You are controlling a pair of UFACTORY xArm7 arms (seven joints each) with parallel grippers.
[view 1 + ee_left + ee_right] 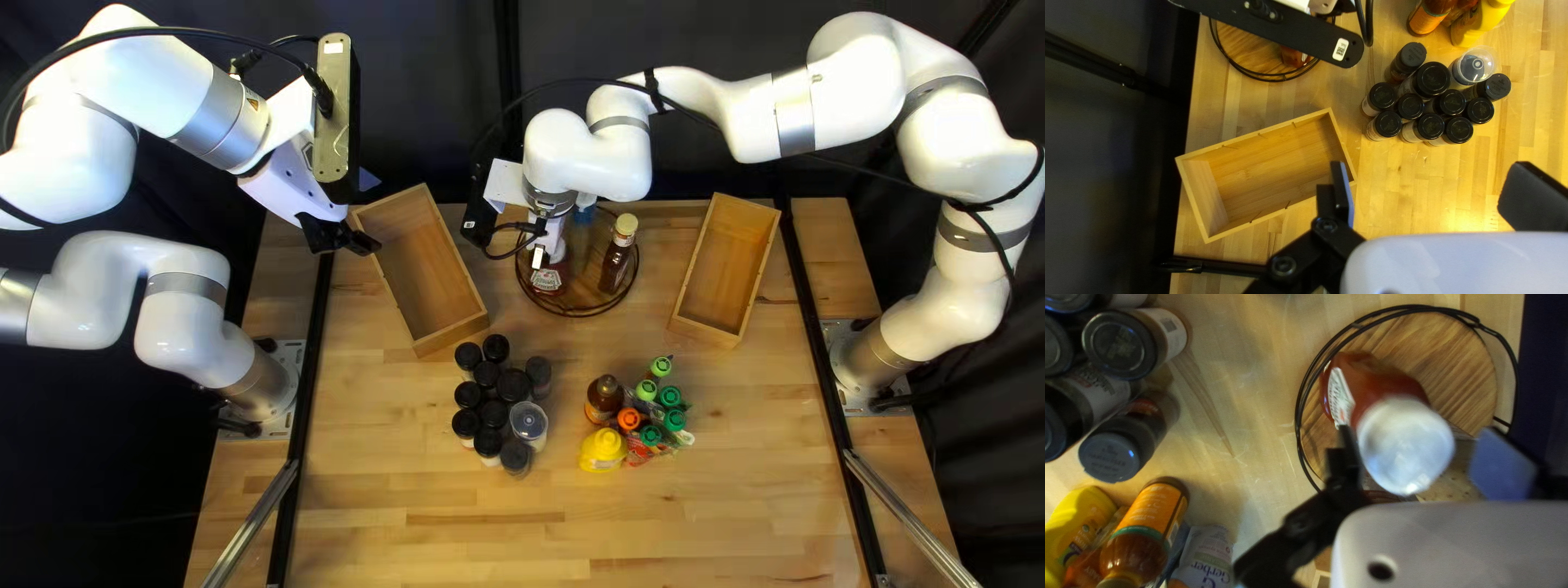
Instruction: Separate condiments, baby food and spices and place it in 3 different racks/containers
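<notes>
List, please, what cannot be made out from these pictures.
- White cap: right wrist view, blurred.
- Yellow bottle: right wrist view, cut off by an edge.
- Round wooden tray: left wrist view, partly behind a black bracket.
- Green-capped pouches: top left view, hiding one another.

wooden table (708, 523) | two boxes (452, 334) | round rack (577, 316) | spice jars (492, 415) | bottles (602, 449) | pouches (1203, 555)

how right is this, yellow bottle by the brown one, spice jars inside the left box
Not inside: the top left view shows the spice jars outside that box, on the table. The yellow bottle is by the brown one.
</notes>
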